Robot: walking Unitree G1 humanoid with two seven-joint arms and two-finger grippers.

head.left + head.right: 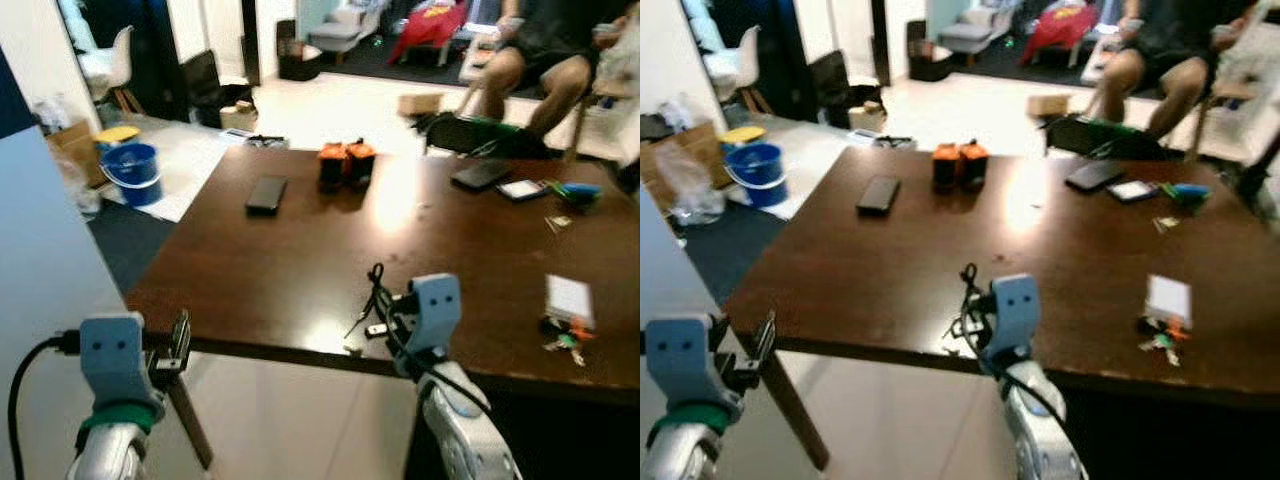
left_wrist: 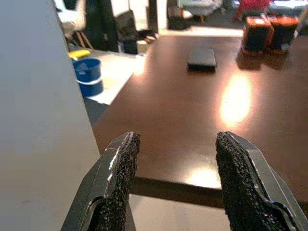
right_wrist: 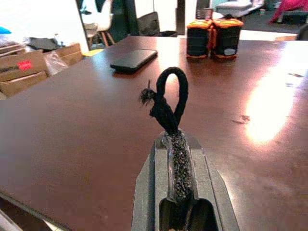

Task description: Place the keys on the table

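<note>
We note the keys on their black cord loop (image 3: 166, 103) pinched in the right pincer (image 1: 388, 318), its two black fingers pressed together on the cord, the frayed knot and loop standing up above the fingertips. In the left eye view the cord and a small dangling piece hang just above the near edge of the dark brown wooden table (image 1: 300, 250), so the keys are held over the table but, as we judge it, not yet resting on it.

The left pincer (image 2: 175, 185) has its fingers spread with nothing between them, and it waits off the table's near-left corner, beside a pale grey panel (image 2: 38, 120).

Taking the table as landmark: toward its far side lie a flat black phone (image 1: 266, 193) and a pair of orange-and-black cylindrical batteries (image 1: 346, 164); a second bunch of keys with a white card tag (image 1: 568, 315) lies near its right edge. Beyond the table's far edge a seated person's legs (image 1: 530, 80) are in view, and a blue plastic bucket (image 1: 131, 172) stands on the floor off its left side.

To do this step well, we would carry the pincer a little further in from the edge, lower until the hanging keys touch wood, then part the fingers; releasing here risks the bunch sliding off the near edge.
</note>
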